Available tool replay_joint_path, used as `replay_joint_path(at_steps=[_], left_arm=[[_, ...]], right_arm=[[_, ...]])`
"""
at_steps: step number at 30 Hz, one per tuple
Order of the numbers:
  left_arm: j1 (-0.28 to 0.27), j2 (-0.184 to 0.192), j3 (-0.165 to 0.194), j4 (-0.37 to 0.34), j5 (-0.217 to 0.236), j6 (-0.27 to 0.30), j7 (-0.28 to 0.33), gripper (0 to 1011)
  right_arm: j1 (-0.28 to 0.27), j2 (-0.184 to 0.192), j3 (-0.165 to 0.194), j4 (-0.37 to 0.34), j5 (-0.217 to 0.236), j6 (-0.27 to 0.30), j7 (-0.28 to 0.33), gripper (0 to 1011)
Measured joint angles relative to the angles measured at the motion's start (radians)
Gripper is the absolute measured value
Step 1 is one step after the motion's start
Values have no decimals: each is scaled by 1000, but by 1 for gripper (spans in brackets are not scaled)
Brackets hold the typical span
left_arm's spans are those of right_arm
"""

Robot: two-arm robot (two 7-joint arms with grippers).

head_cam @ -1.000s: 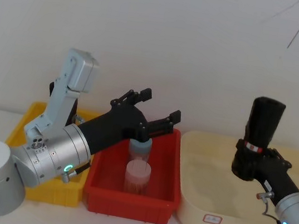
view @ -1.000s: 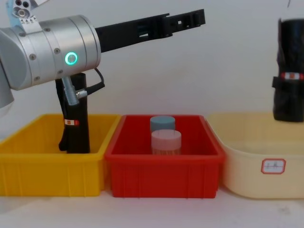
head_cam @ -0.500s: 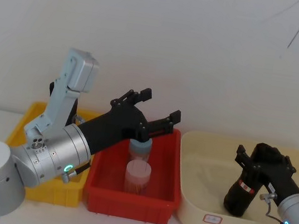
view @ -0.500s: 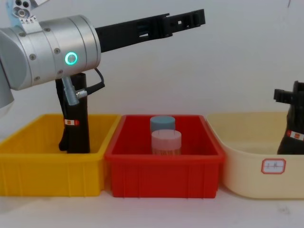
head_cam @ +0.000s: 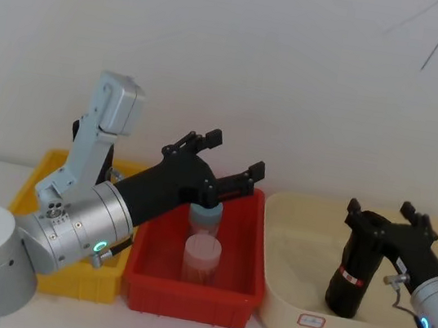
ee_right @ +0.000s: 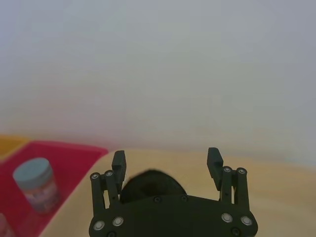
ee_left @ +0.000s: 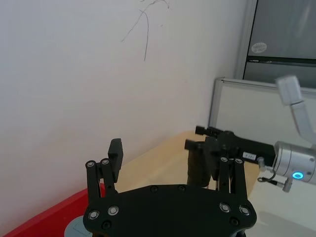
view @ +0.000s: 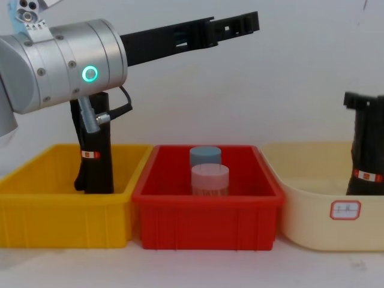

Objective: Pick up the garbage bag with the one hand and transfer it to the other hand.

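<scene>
The fingers (ee_right: 118,165) of the other hand (head_cam: 383,213) are spread and released. The round top of the garbage bag (ee_right: 148,183) sits between them, close against one finger and clear of the other. In the head view's lower right the bag stands nearly upright in the cream bin (head_cam: 286,322), its red-and-white band low. At mid-frame the one hand (head_cam: 234,153) hangs with fingers apart, holding nothing, above the red bin (head_cam: 182,299). In the chest view's lower left a second black roll (view: 96,162) stands in the yellow bin (view: 60,222).
</scene>
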Motion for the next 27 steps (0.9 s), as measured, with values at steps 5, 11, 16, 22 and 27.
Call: replay_joint_path(at_steps=[5, 11, 16, 22, 27], left_arm=[[0, 0, 0, 0, 0, 0, 0, 1000], [0, 0, 0, 0, 0, 0, 0, 1000], [0, 0, 0, 0, 0, 0, 0, 1000], [0, 0, 0, 0, 0, 0, 0, 1000], [0, 0, 0, 0, 0, 0, 0, 1000]], right_arm=[[-6, 1, 9, -44, -7, -20, 4, 1001], [-7, 4, 20, -103, -15, -39, 8, 1001], [-8, 8, 27, -152, -16, -42, 19, 1001], [-21, 13, 24, -213, 0, -31, 52, 1001], [-34, 15, 13, -242, 15, -7, 71, 1001]])
